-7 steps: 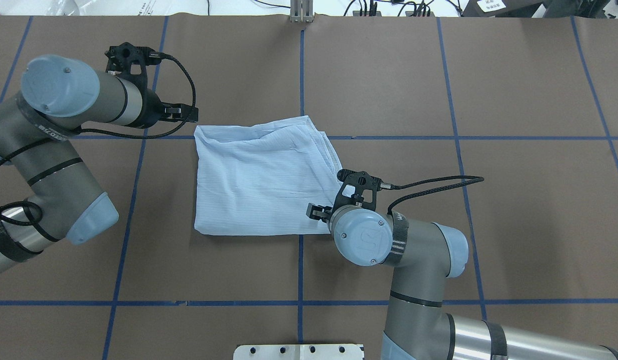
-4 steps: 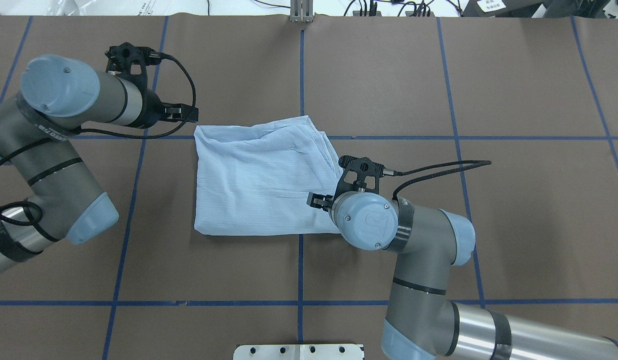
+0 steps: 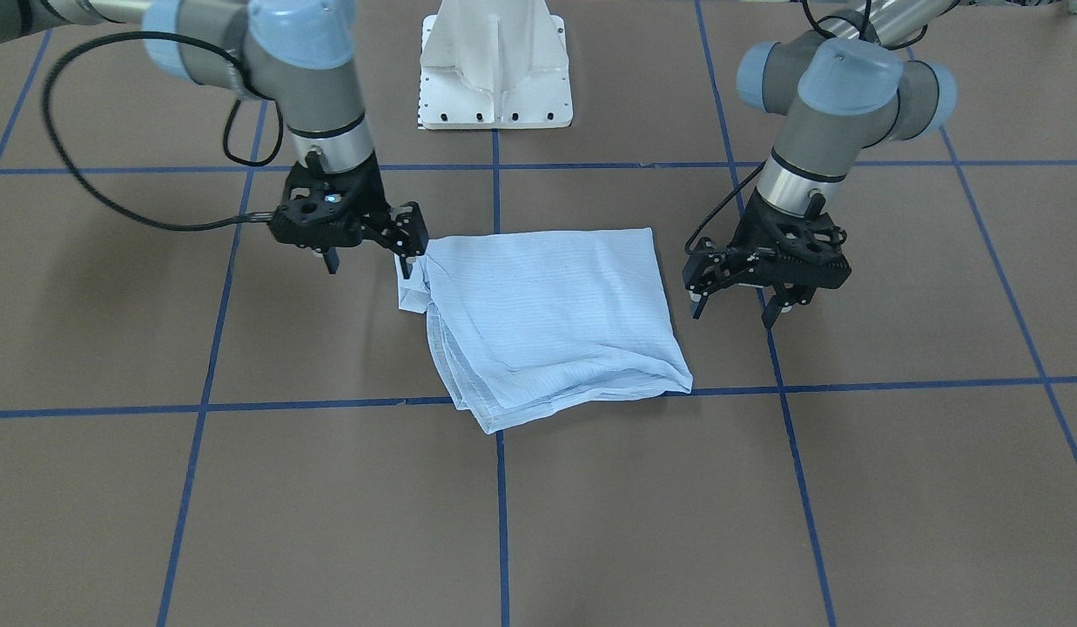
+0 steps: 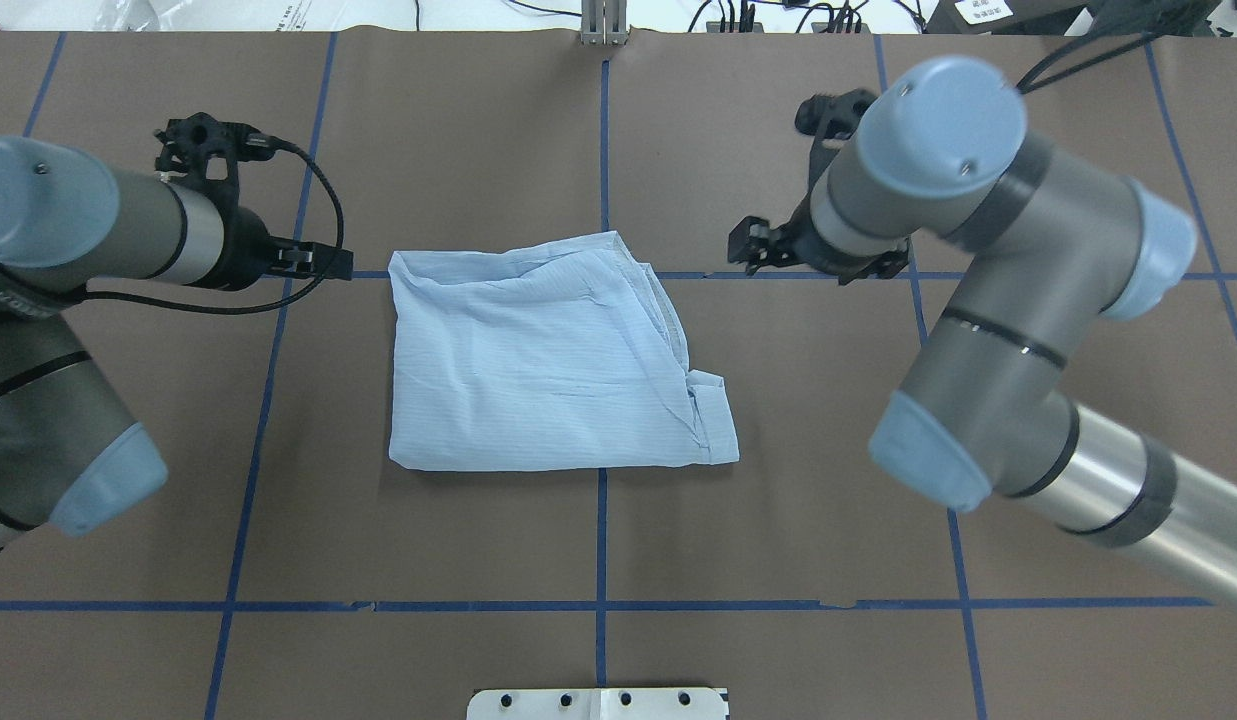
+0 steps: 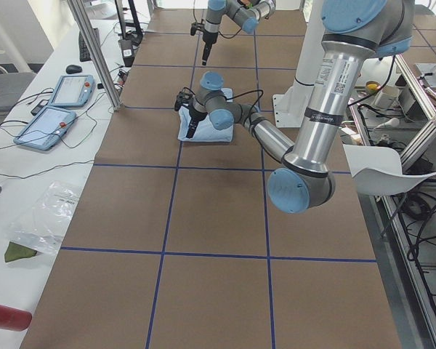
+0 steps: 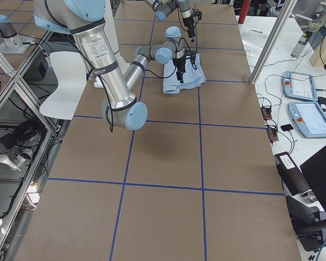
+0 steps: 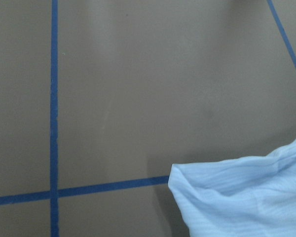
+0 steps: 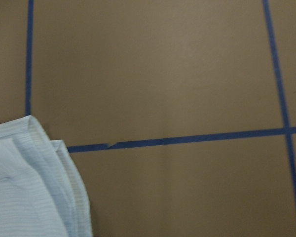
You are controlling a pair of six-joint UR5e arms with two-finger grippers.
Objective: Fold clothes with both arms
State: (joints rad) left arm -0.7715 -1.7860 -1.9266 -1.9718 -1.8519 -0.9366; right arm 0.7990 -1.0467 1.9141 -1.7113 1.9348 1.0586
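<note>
The light blue clothes (image 4: 538, 360) lie folded into a rough square at the table's middle, with a small turned flap at the near right corner (image 4: 713, 420). My left gripper (image 4: 328, 262) hangs open just left of the far left corner, apart from the cloth; it also shows open in the front-facing view (image 3: 734, 309). My right gripper (image 3: 368, 261) is open and holds nothing. From overhead it (image 4: 753, 250) sits raised, right of the far right corner. The left wrist view shows one corner of the clothes (image 7: 246, 197), the right wrist view the layered edges (image 8: 29, 187).
Brown table cover (image 4: 598, 540) carries a grid of blue tape lines. The white pedestal base (image 3: 494, 70) stands at the robot's side of the table. Benches with tablets (image 5: 62, 94) and cables line the table's far side.
My right arm has lifted off the shirt's near right corner and swung away to the far right, so the corner flap now shows. My left gripper has shifted slightly left.
</note>
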